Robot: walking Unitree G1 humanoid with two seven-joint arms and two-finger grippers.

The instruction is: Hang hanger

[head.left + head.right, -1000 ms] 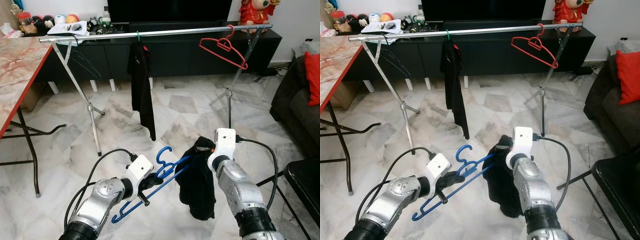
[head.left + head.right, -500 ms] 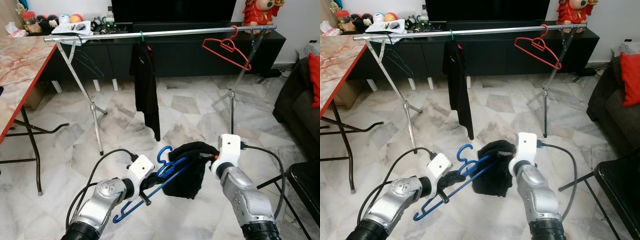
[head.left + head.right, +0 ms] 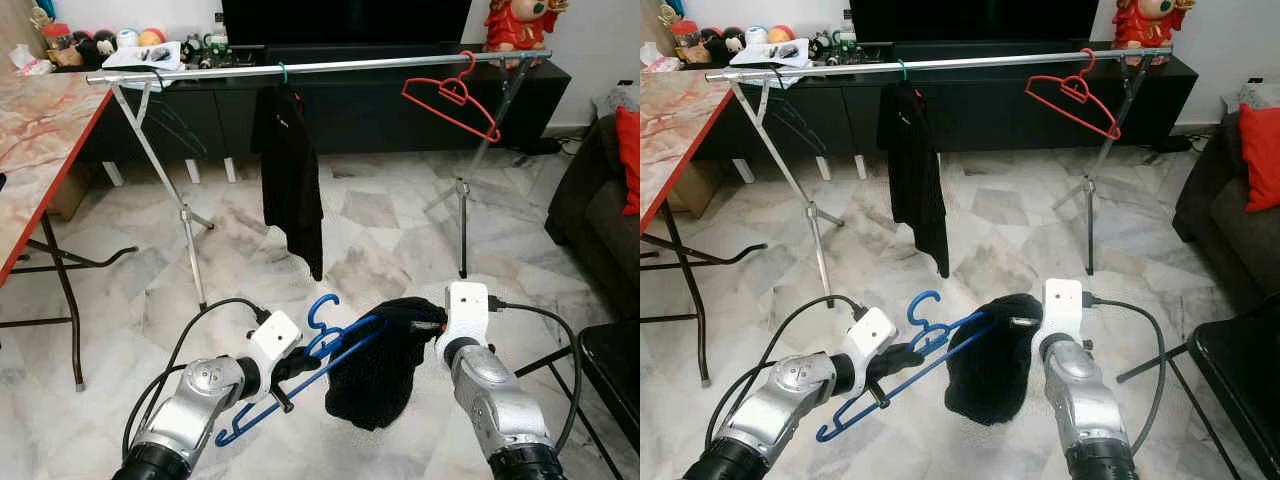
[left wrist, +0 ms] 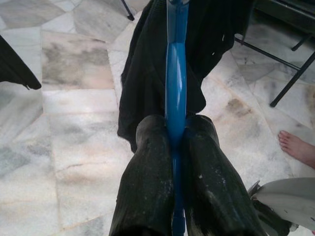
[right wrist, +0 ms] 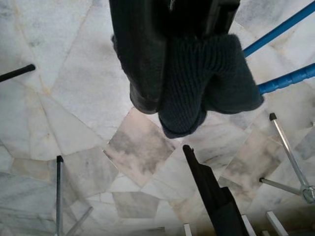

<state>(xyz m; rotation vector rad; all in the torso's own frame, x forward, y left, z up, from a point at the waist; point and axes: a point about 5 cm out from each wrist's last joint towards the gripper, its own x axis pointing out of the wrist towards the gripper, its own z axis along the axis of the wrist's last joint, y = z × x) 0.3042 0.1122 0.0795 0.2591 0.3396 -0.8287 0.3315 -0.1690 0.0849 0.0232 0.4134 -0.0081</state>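
Left wrist: fingers (image 4: 147, 187) clamp hanger (image 4: 176, 73).

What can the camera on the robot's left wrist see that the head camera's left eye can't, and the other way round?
The left wrist view gives a close look at the two black fingers clamped on the blue hanger, plus a person's bare foot on the marble floor. The left eye view takes in the wider room: the metal clothes rail, a black garment hanging on it, a red hanger and the marble-topped table. Both show the blue hanger, the dark knitted garment behind it, and the marble floor.
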